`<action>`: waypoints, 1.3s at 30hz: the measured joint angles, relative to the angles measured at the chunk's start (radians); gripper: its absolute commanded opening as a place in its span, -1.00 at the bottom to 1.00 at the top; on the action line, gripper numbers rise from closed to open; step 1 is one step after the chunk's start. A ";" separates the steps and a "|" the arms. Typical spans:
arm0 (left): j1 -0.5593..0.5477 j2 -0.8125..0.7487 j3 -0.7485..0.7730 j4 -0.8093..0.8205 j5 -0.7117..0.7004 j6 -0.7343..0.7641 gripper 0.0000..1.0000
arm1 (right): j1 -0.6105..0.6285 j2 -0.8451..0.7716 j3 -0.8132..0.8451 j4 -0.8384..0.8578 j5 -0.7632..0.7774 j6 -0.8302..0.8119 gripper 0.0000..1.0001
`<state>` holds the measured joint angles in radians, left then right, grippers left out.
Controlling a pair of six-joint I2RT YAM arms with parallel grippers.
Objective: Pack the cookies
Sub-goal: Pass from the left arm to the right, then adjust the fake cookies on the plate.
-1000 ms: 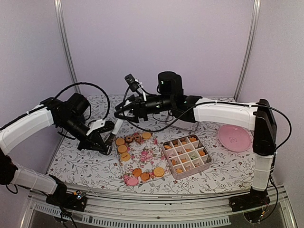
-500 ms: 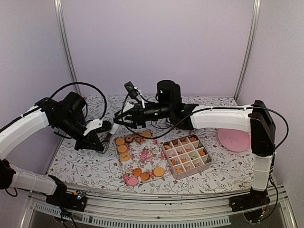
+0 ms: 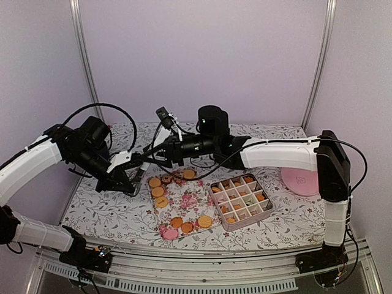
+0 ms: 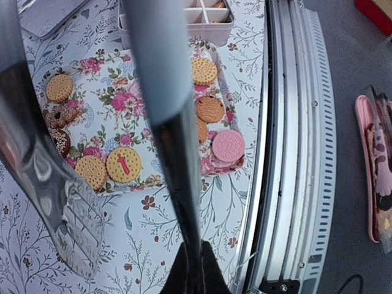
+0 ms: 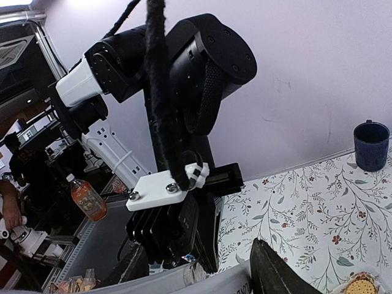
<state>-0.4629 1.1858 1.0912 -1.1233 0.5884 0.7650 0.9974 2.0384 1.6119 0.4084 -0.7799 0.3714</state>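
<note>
Cookies [image 3: 160,192], mostly orange-tan, lie on a floral tray [image 3: 187,201]; a pink one [image 3: 169,233] sits at its near edge. More cookies fill a pink compartment box [image 3: 240,201]. My left gripper [image 3: 133,181] is shut on a long pale-handled metal tool [image 4: 160,73], whose slotted blade [image 4: 73,226] shows blurred in the left wrist view [image 4: 193,269], left of the tray [image 4: 122,98]. My right gripper [image 3: 149,160] reaches across to the tool's far end. Its fingers [image 5: 275,269] stand wide apart around the pale handle [image 5: 208,283]. Cookies [image 4: 123,164] lie below the tool.
A pink round plate [image 3: 301,177] sits at the right of the flowered tablecloth. A blue mug [image 5: 371,145] stands near the back wall. The table's metal front rail [image 4: 294,153] runs beside the tray. Both arms cross above the table's back left.
My right arm has stretched further left and down until its gripper meets the tool held by the left gripper. The left gripper has shifted slightly and still holds the tool.
</note>
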 measured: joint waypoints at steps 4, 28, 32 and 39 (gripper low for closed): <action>0.000 0.000 0.000 -0.016 -0.008 0.001 -1.00 | 0.000 0.013 0.000 0.010 -0.018 0.012 0.03; 0.061 -0.048 -0.078 0.144 -0.073 -0.054 0.59 | 0.004 -0.103 -0.221 -0.131 0.225 -0.053 -0.23; 0.134 -0.054 -0.108 0.150 -0.073 -0.037 0.59 | 0.005 -0.165 -0.285 -0.156 0.246 -0.071 -0.22; 0.201 -0.053 -0.153 0.154 -0.076 -0.003 0.57 | 0.049 -0.203 -0.312 -0.217 0.267 -0.108 -0.21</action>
<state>-0.2615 1.1332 0.9382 -0.9695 0.5129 0.7616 1.0462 1.8351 1.3003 0.1913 -0.5125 0.2634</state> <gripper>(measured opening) 0.789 0.395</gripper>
